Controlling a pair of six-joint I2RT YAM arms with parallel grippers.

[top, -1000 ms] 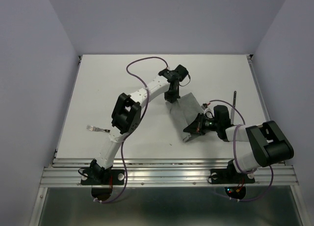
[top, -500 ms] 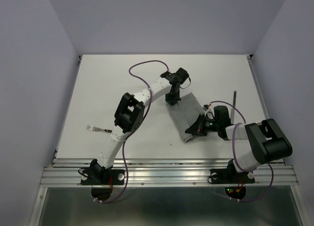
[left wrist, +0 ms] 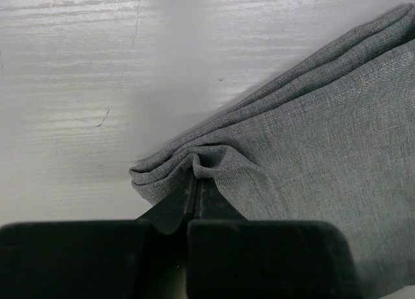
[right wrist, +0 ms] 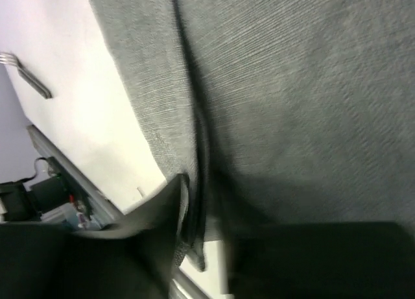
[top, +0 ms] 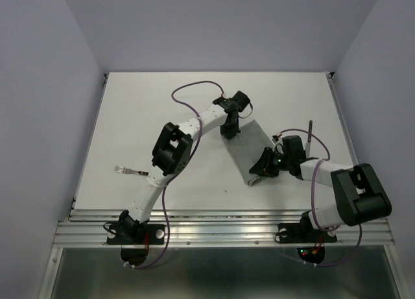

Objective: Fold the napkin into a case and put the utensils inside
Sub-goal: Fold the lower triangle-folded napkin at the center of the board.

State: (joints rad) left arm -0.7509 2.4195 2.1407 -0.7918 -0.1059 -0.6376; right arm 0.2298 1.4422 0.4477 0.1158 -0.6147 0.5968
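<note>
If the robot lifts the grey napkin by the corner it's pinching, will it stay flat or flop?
Probably flop: where the left pincer pinches the napkin, the cloth bunches into soft wrinkles. Its folded layers lie loose at the edge, so they would likely hang open. It looks thin, so a push should crumple it rather than slide it.

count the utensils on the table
2: a fork at far left, and a dark stick-like piece to the right of the napkin. More may be hidden under the napkin.
</note>
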